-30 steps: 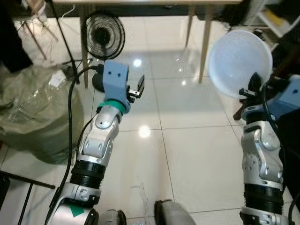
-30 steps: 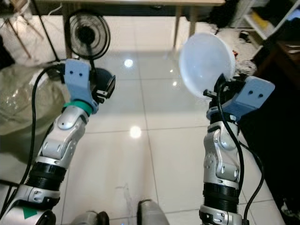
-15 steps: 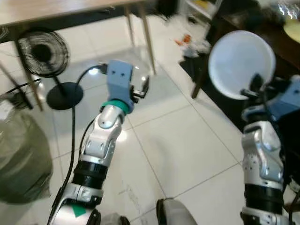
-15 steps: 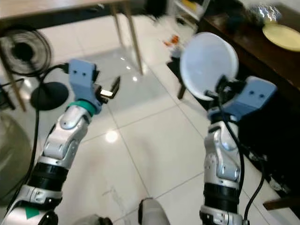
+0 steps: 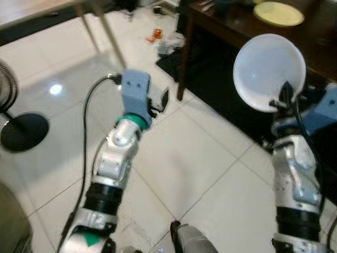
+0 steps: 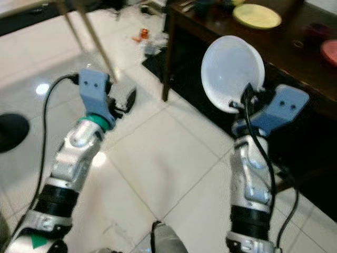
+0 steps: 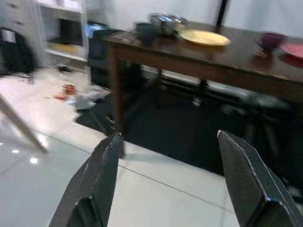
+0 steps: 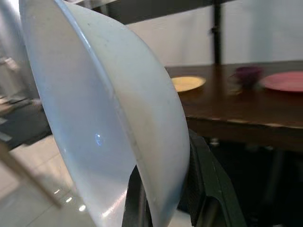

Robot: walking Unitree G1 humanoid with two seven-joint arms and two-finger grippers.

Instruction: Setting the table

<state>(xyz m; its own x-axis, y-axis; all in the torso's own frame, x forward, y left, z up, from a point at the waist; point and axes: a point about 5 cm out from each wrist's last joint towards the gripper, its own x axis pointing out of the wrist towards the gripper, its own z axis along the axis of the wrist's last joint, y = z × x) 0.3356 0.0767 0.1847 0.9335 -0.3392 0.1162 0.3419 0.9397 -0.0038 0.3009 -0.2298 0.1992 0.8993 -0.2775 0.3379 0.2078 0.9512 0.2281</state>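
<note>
My right gripper [image 5: 284,100] is shut on the rim of a white bowl [image 5: 268,71], held upright on edge with its hollow facing me; the same white bowl [image 8: 109,123] looms close in the right wrist view. A dark wooden table [image 6: 295,39] stands ahead to the right. On it lie a yellow plate [image 6: 256,16], a pink plate [image 7: 292,49], a purple cup [image 7: 270,41] and a dark mug [image 7: 147,33]. My left gripper [image 7: 165,189] is raised over the floor, open and holding nothing.
White tiled floor [image 5: 200,163] stretches in front of me. Legs of a light wooden table [image 5: 108,31] stand at the back left, and a fan base [image 5: 23,132] sits at the left. Small clutter [image 5: 163,39] lies on the floor near the dark table's leg.
The camera has turned right: the dark table with its plates has come further into view and the fan has slid off to the left. Both arms have moved round with the camera, bowl still held.
</note>
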